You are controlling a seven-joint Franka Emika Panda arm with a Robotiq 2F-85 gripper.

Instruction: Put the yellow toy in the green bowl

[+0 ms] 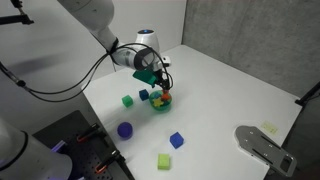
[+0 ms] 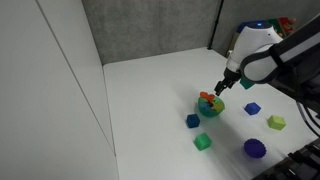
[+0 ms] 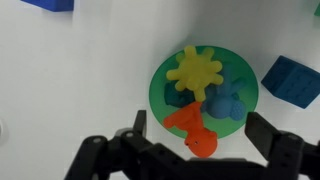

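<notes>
The green bowl sits on the white table and shows in both exterior views. In the wrist view a yellow star-shaped toy lies inside it, on top of blue toys. An orange toy hangs over the bowl's near rim. My gripper is open and empty, its two fingers spread either side of the bowl's near edge. It hovers just above the bowl in both exterior views.
Around the bowl lie a green cube, a small blue cube, another blue cube, a lime cube and a purple round piece. A grey mount stands at the table's edge.
</notes>
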